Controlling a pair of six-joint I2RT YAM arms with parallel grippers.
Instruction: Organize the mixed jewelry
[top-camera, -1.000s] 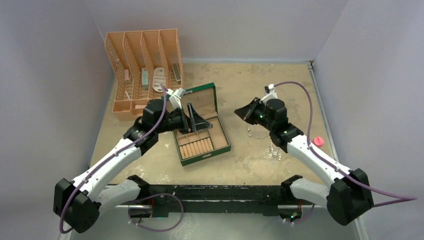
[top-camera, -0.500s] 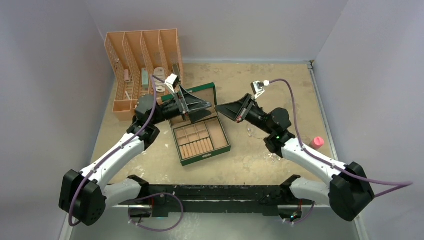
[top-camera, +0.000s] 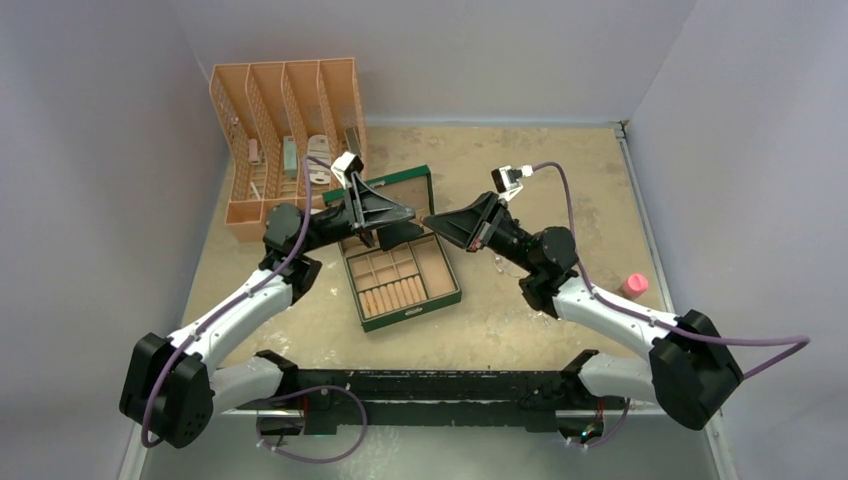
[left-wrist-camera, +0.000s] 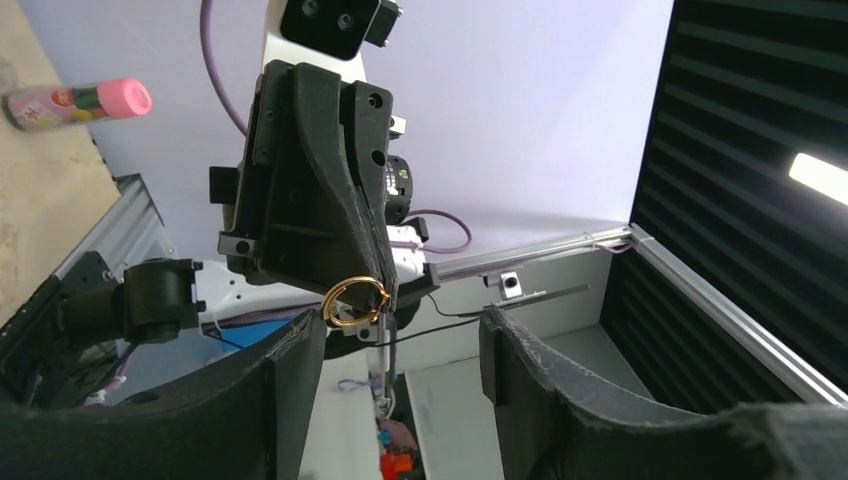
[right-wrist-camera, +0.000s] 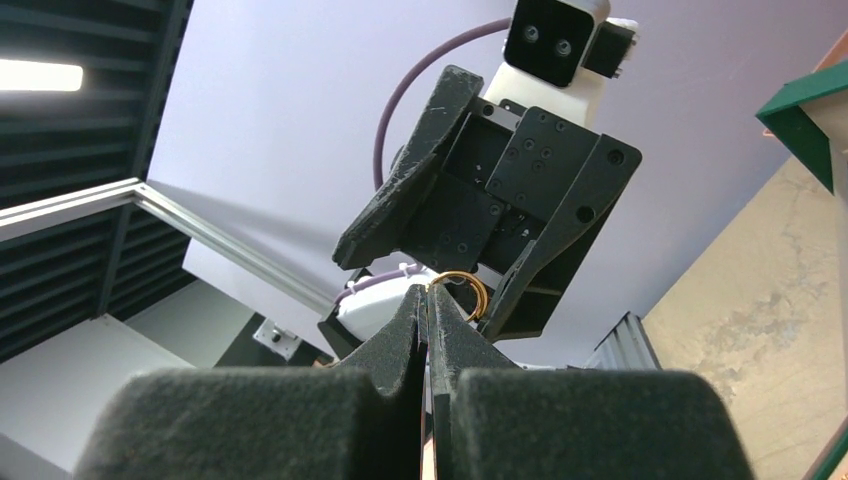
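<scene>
My right gripper (right-wrist-camera: 428, 292) is shut on a small gold ring (right-wrist-camera: 478, 290), which sticks out past its tips. In the top view it (top-camera: 430, 220) hovers above the open green box (top-camera: 415, 310) with its tip pointing left. My left gripper (top-camera: 408, 222) faces it tip to tip. In the left wrist view the left gripper (left-wrist-camera: 400, 320) is open, and the gold ring (left-wrist-camera: 355, 302) hangs just off the left finger's tip, touching neither pad. A thin wire hoop (top-camera: 498, 262) lies on the table under the right arm.
An orange slotted rack (top-camera: 285, 130) stands at the back left. A pink-capped bottle (top-camera: 634, 284) lies near the right table edge. The green box's raised lid (top-camera: 395, 188) sits behind the two grippers.
The right gripper has risen and swung left over the box, still shut. The left gripper has risen higher above the box, turned to face it, and narrowed its jaws slightly.
</scene>
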